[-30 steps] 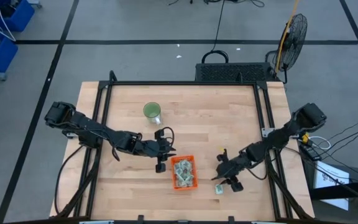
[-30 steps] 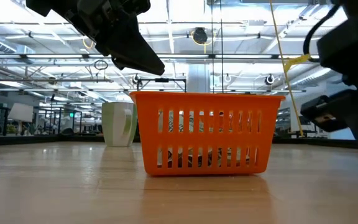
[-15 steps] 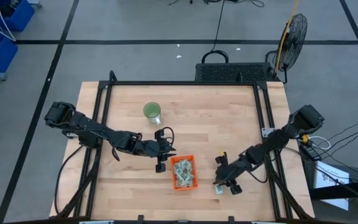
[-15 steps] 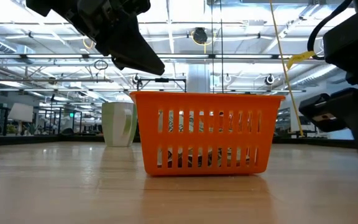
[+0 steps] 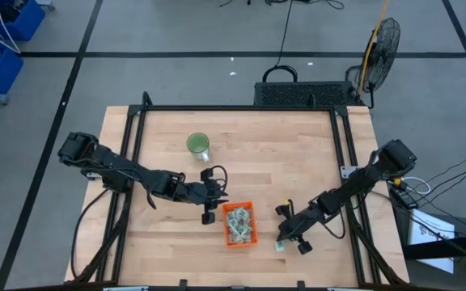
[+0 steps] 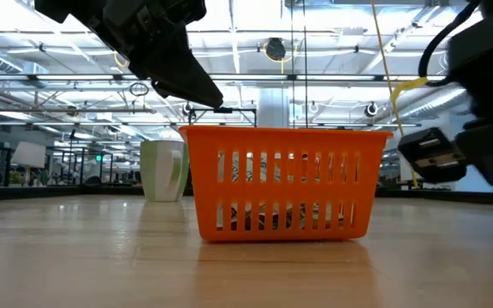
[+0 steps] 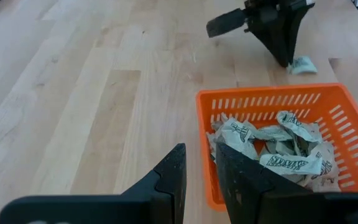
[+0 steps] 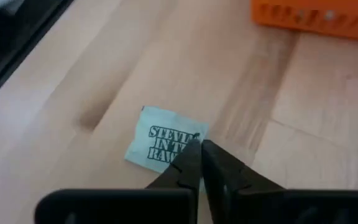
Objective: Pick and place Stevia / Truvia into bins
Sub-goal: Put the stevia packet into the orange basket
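The orange bin (image 5: 226, 226) stands near the table's front middle, and several Stevia sachets (image 7: 272, 146) lie heaped in it. One more sachet (image 8: 163, 143) lies flat on the wood to the bin's right. My right gripper (image 8: 197, 148) is down on this sachet with its fingers together. My left gripper (image 7: 201, 171) hangs open just over the bin's left wall (image 6: 197, 184), with nothing between its fingers. My right gripper meets the loose sachet at its edge (image 8: 190, 138) on the side nearest the fingers. It comes steeply from above, slanting in from the table's right. The two fingertips (image 8: 188, 163) close together there and hide the exact contact. The sachet lies flat on the table.
A green cup (image 5: 198, 145) stands behind the bin toward the far left. A black frame rail (image 5: 342, 162) runs along the table's right edge, close to my right arm. Bare wood lies between the bin and the loose sachet.
My right gripper has gone a little toward the table's left and near edges and down onto the loose sachet, which has slid slightly to the left.
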Robot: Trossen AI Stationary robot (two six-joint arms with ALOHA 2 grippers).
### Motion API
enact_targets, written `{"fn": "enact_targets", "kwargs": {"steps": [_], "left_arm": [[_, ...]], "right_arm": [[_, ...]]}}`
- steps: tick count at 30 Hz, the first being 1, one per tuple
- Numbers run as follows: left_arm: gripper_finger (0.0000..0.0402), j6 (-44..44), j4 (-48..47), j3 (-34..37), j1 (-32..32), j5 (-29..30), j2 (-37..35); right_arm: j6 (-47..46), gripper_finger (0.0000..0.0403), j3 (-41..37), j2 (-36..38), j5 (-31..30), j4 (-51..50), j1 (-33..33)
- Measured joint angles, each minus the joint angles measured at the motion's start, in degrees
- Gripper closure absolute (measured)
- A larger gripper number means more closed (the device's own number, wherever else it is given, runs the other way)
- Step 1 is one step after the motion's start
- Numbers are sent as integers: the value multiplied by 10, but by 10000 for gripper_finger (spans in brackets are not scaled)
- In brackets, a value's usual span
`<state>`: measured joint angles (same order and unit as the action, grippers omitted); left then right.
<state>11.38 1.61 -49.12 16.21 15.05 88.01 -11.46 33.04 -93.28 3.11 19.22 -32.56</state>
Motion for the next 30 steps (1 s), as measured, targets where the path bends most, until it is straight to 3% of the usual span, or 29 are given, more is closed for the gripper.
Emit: {"fn": "enact_targets", "kwargs": {"steps": [3, 8, 12, 19, 25, 30], "left_arm": [[309, 0, 0, 0, 0, 0, 0], [309, -8, 4, 0, -2, 0, 0], [309, -8, 17, 0, -9, 0, 0], [309, -7, 20, 0, -19, 0, 0], [309, -7, 19, 0, -19, 0, 0], [309, -6, 19, 0, -19, 0, 0]], "right_arm": [[49, 393, -2, 39, -3, -10, 9], [158, 400, -1, 110, -115, -1, 36], [247, 398, 0, 125, -176, 92, 69], [240, 400, 0, 46, -20, 275, 124], [189, 396, -1, -19, 5, 299, 146], [187, 367, 0, -32, 24, 330, 152]]}}
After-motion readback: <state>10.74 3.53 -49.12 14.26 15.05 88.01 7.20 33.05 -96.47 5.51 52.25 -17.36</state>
